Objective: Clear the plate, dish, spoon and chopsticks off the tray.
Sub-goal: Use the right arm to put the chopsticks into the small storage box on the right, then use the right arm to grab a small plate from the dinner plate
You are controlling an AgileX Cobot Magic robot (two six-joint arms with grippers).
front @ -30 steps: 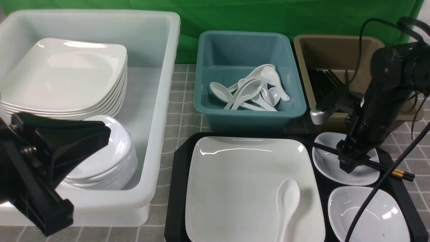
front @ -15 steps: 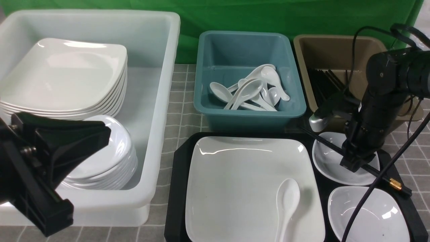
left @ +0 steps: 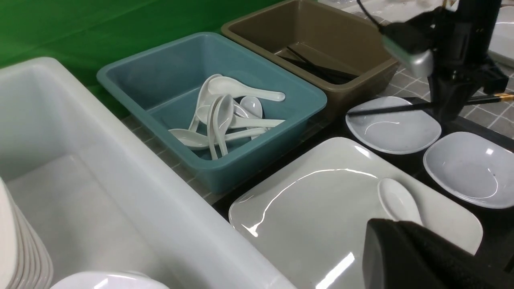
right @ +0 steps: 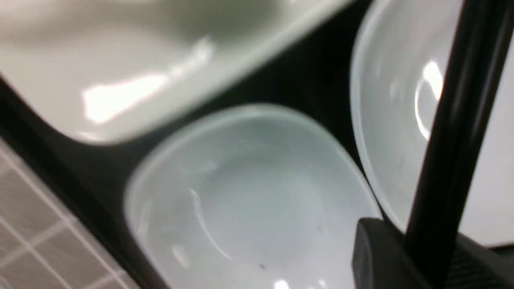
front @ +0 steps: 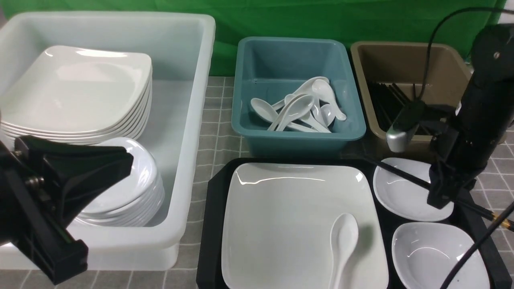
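The black tray (front: pixel 211 208) holds the large white plate (front: pixel 281 224), on which the white spoon (front: pixel 344 241) lies. Two small white dishes sit on its right side, one far (front: pixel 397 196) and one near (front: pixel 433 257). My right gripper (front: pixel 440 197) is shut on the black chopsticks (front: pixel 401 176), held slanting over the far dish with their gold band (front: pixel 502 222) past the tray's right edge. The wrist view shows the chopsticks (right: pixel 453 132) pinched above a dish (right: pixel 249 192). My left gripper (front: pixel 120 160) is shut and empty in front of the white bin.
A big white bin (front: pixel 188 120) at the left holds stacked plates and dishes. Behind the tray stand a teal bin (front: pixel 297 140) with several spoons and a brown bin (front: pixel 401 52) with black chopsticks. A black cable (front: pixel 474 249) crosses the tray's right corner.
My right gripper has shut on the chopsticks and shifted right with them, and the arm has risen. The left arm has stayed still.
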